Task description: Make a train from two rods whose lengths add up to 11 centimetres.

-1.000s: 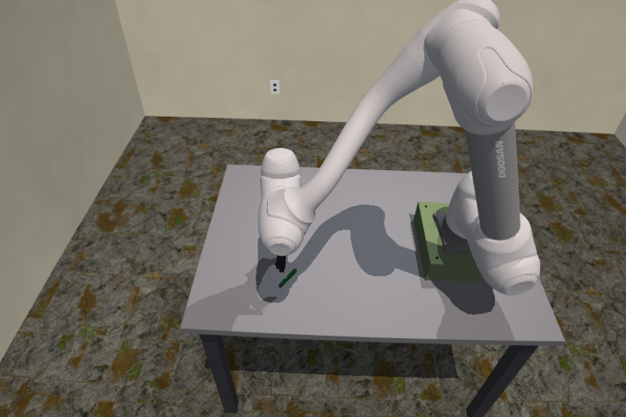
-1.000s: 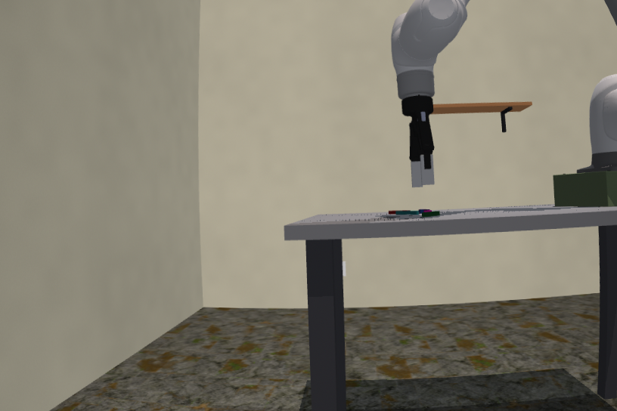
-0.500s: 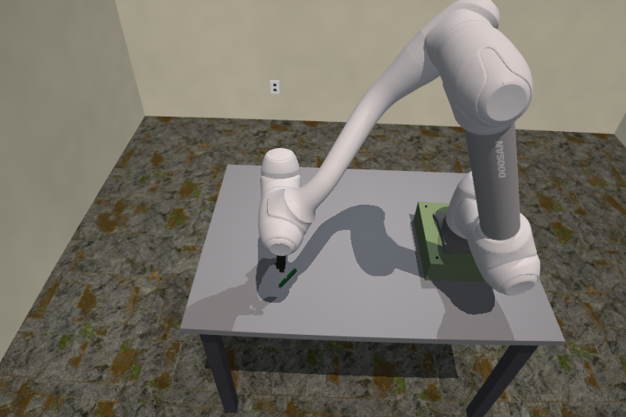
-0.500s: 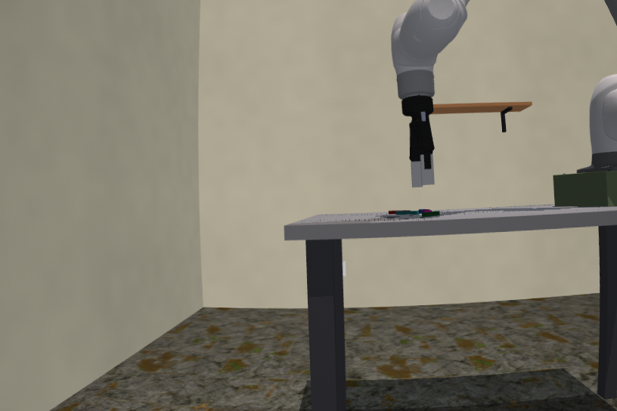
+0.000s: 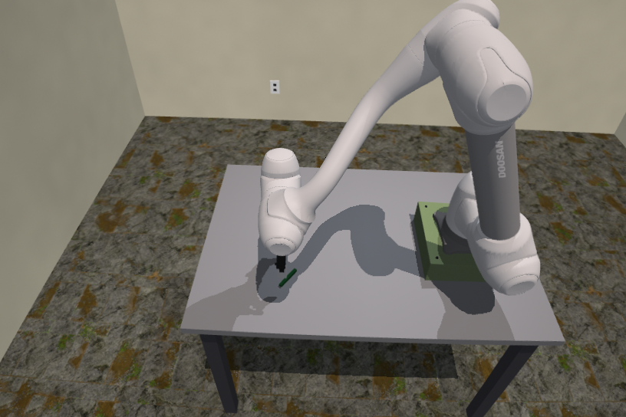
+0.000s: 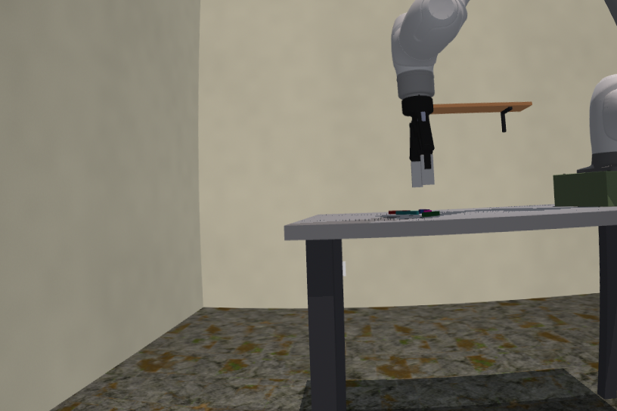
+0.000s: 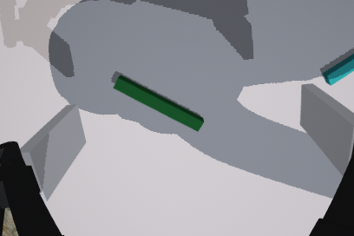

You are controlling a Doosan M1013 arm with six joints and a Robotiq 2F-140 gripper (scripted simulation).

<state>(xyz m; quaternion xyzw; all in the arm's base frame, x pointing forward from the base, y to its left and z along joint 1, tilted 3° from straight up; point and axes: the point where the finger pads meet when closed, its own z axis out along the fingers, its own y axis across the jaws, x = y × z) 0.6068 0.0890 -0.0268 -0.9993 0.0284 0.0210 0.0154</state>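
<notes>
A green rod [image 5: 288, 277] [image 7: 158, 102] lies flat on the grey table [image 5: 379, 311] [image 6: 448, 227], in the arm's shadow. My gripper [image 5: 280, 267] [image 6: 422, 182] [image 7: 190, 114] is open and empty and hangs a short way above the table, with the green rod between and below its two fingers in the wrist view. One end of a turquoise rod [image 7: 340, 68] shows at the right edge of the wrist view. In the exterior view a low cluster of rods lies under the gripper: a red one [image 6: 396, 211], the turquoise one [image 6: 410, 212] and the green one [image 6: 431, 214].
The arm's green base block [image 5: 434, 255] [image 6: 585, 189] stands on the right part of the table. A wooden shelf [image 6: 478, 107] hangs on the far wall behind the gripper. The table's near edge lies close in front of the rods.
</notes>
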